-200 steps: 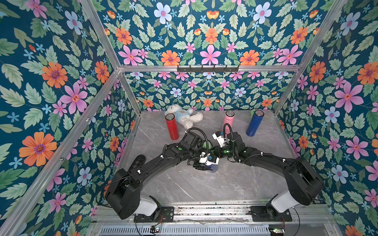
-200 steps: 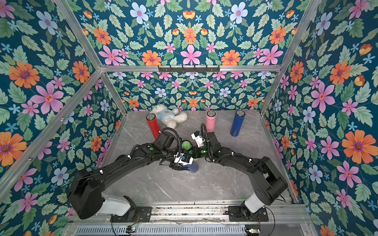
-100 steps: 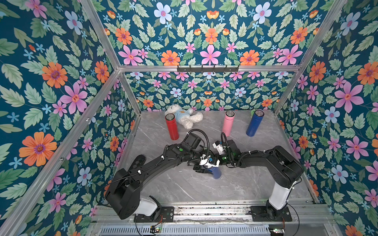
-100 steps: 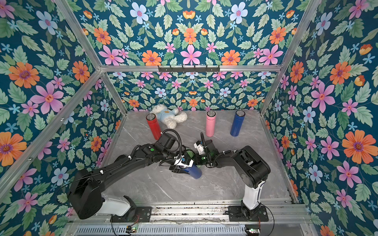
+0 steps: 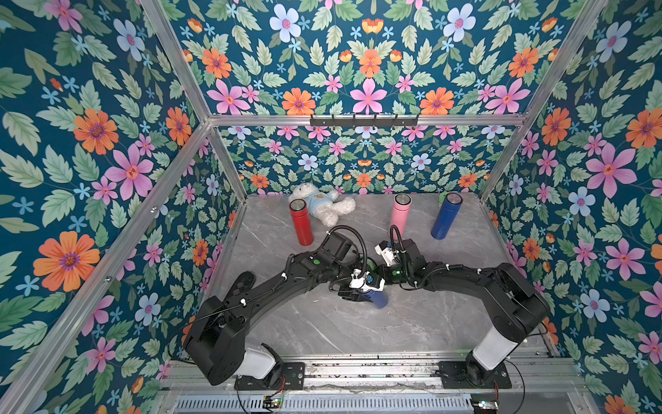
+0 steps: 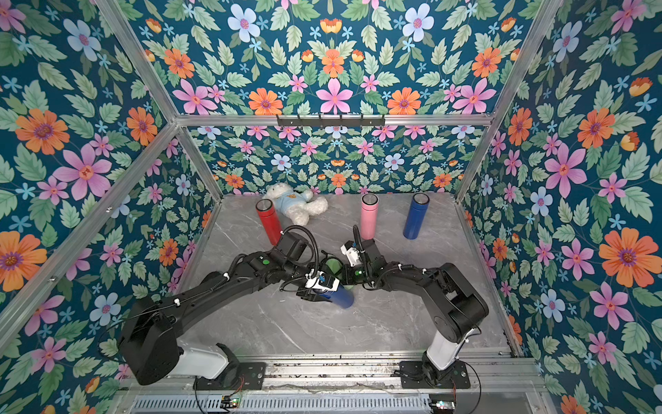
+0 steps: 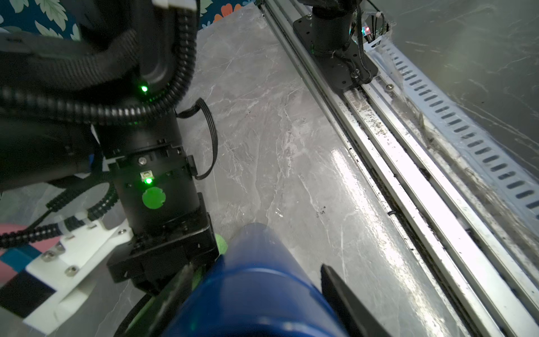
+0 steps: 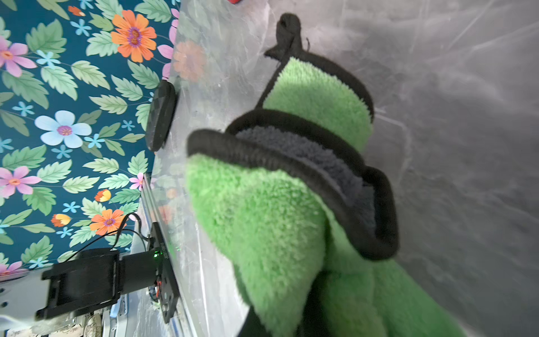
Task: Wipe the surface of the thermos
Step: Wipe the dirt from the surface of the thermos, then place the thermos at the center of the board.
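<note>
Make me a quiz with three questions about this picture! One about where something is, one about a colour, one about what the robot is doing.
1. Where does the teddy bear lie?
A. on the front rail
B. at the back, beside the red thermos
C. on top of an arm

2. What colour is most of the cloth?
A. green
B. yellow
C. white

3. What is the left end effector doing?
A. hanging open and empty
B. pressing the table
C. gripping the blue thermos

Answers:
1 B, both top views show it there.
2 A, the right wrist view shows green pile.
3 C, its fingers flank the blue body.
</note>
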Tool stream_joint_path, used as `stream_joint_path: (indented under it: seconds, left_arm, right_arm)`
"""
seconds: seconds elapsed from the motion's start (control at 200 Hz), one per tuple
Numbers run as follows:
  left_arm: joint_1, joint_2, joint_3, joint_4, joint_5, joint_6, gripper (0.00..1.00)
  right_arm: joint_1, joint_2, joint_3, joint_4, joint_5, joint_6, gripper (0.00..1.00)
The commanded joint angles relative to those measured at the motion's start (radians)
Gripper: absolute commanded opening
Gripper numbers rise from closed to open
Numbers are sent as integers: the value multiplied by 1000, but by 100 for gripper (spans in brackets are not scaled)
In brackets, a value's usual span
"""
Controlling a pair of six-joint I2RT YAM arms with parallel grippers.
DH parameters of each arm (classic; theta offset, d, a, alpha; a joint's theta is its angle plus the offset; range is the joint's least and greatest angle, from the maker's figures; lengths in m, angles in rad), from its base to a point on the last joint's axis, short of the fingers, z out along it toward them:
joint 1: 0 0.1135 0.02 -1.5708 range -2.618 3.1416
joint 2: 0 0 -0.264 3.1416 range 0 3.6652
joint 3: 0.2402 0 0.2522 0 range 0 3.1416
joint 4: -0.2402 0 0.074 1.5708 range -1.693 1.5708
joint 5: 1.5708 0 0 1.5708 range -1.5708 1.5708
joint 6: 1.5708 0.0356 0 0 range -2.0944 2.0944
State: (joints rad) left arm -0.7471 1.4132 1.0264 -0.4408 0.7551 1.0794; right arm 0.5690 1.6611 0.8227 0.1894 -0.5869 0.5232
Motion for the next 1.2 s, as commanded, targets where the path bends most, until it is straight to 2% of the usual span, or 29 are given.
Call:
stream_joint_path:
  seconds: [0.0,0.16,0.31,0.575,0.735,0.86,1.05,1.195]
  left_arm:
    - [2,-11,-5,2,-93,36,0]
    - [3,-21,-2,-7,-108,35,0]
    - [2,-22,6,-13,-110,37,0]
    - [3,-28,12,-17,-126,41,0]
    - [2,-22,14,-22,-133,45,0]
    - [3,-19,14,-28,-137,45,0]
    - [3,1,33,-48,-143,46,0]
    - [2,16,49,-65,-146,45,0]
  right_arm:
    - [0,-82,26,-57,-50,3,0]
    - [-7,-192,54,-154,-86,3,0]
    - [-16,-217,40,-184,-103,3,0]
    - [-15,-32,-104,73,-135,73,0]
    - [-15,71,-117,135,-136,81,0]
    - [-15,7,-100,81,-155,71,0]
    - [-17,-215,-69,-23,-205,81,0]
    - [-16,-244,-77,-33,-205,87,0]
